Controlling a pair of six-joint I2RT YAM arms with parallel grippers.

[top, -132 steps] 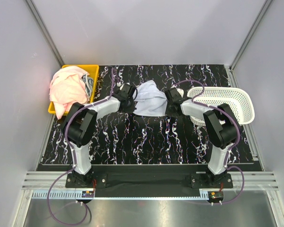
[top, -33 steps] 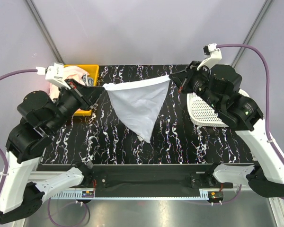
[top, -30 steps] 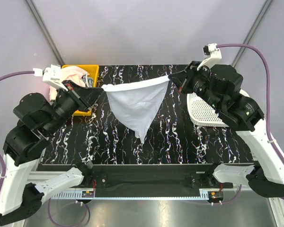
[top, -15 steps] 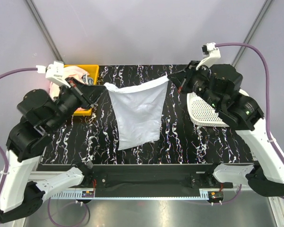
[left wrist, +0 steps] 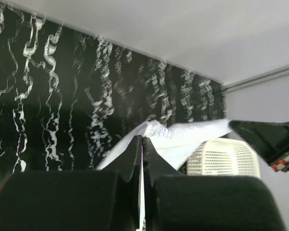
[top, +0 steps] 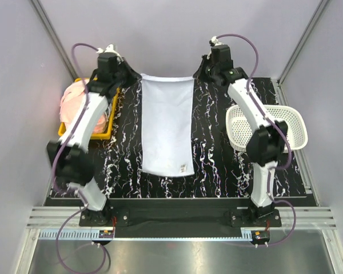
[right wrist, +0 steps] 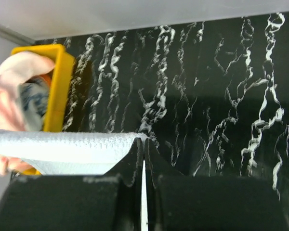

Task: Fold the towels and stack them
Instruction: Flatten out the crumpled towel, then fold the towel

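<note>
A pale blue-white towel (top: 167,125) is held stretched out over the black marbled table (top: 223,171), from the far edge toward the near side, with a small tag at its near right corner. My left gripper (top: 136,78) is shut on its far left corner and my right gripper (top: 198,74) is shut on its far right corner. In the left wrist view the shut left gripper (left wrist: 142,139) pinches the towel's edge (left wrist: 183,137). In the right wrist view the right gripper (right wrist: 143,142) pinches the towel's edge (right wrist: 62,151). More towels (top: 80,103), pink ones, are heaped in the yellow bin.
The yellow bin (top: 113,94) stands at the far left of the table, beside the left arm. A white mesh basket (top: 268,123) stands at the right, behind the right arm's forearm. Grey walls close in the back and both sides.
Both arms have reached out from high above the table toward its far edge. The towel, which hung between them, has swung out and now stretches lengthwise over the table.
</note>
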